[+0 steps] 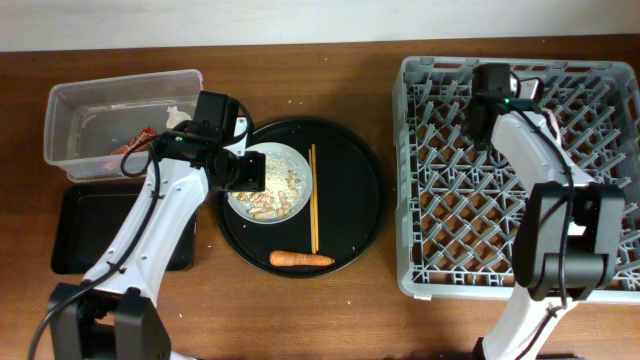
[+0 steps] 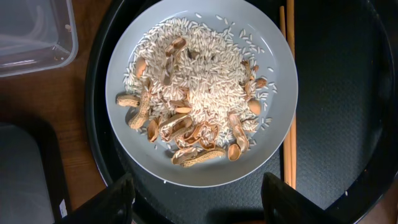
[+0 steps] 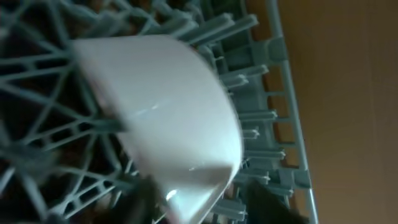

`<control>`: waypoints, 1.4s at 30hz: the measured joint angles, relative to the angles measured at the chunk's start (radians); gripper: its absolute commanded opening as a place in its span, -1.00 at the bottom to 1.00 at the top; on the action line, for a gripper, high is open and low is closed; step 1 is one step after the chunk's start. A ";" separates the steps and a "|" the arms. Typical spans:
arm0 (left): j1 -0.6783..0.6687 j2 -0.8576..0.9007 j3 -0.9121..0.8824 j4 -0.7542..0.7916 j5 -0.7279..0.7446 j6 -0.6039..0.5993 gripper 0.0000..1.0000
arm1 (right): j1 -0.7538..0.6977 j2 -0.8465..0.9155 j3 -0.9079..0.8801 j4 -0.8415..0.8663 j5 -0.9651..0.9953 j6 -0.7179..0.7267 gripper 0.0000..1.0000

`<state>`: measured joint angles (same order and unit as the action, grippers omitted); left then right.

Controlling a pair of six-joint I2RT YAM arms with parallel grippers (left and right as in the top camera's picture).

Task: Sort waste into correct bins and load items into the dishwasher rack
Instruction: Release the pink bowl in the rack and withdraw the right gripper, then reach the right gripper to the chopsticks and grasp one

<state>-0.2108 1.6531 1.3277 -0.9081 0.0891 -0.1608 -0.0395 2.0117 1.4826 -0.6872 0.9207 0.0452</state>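
**Jaws being held apart over the plate of scraps**

Left jaws are being held wide apart with nothing between them. The dark fingertips (image 2: 118,200) of the left gripper (image 2: 202,202) are being shown just above the near rim of the pale grey-white plate (image 2: 264,140). A heap of food scraps (image 2: 199,93), rice grains and peanut shells, is being carried on that plate. The two chopsticks (image 2: 290,93) are lying side by side just beside it on the round black tray (image 2: 348,93). The carrot (image 1: 301,259) is lying near that tray's front edge.

Right jaws are being blurred in the wrist view. The right gripper (image 3: 199,205) is being seen only as dark shapes either side of the lower edge of the white bowl (image 3: 174,112), and whether it is clamped cannot be told. The bowl is tilted among the pegs near the middle of the far side of the dishwasher rack (image 1: 600,250).

The red wrapper (image 1: 128,146) and white scrap (image 1: 178,116) are lying in the clear tub (image 1: 70,100). The flat black tray (image 1: 80,230) is set beside the tub on the desk (image 1: 300,70).
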 measured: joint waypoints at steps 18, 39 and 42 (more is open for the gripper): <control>0.001 0.000 0.000 -0.048 -0.031 0.003 0.52 | 0.163 -0.320 0.084 -0.302 -1.001 0.010 0.53; 0.166 0.000 0.000 -0.117 -0.063 -0.087 0.74 | 0.642 0.105 0.071 -0.201 -1.006 0.250 0.39; 0.166 0.000 0.000 -0.117 -0.064 -0.087 0.74 | 0.652 0.129 0.072 -0.191 -0.993 0.274 0.38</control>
<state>-0.0444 1.6531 1.3277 -1.0252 0.0254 -0.2478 0.6121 2.1403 1.5547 -0.8780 -0.0719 0.3187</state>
